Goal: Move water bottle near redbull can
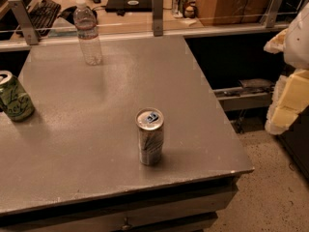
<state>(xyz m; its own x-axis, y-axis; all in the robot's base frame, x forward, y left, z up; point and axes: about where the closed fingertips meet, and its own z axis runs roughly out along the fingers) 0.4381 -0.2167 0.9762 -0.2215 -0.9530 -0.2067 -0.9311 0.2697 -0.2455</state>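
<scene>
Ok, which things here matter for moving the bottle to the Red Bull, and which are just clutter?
Job: water bottle, far side of the table; redbull can, near the front; gripper, beyond the right edge.
Lying about: green can, left edge; keyboard on the desk behind.

Water bottle [87, 33] and redbull can [150, 136], both upright, well apart on grey tabletop [87, 149].
Bottle clear, ribbed, white-capped, close to far edge toward left corner. Can slim, silver-grey, blue mark on top, nearer front edge, about midway along it. Gripper [288, 100] off beyond right edge.
</scene>
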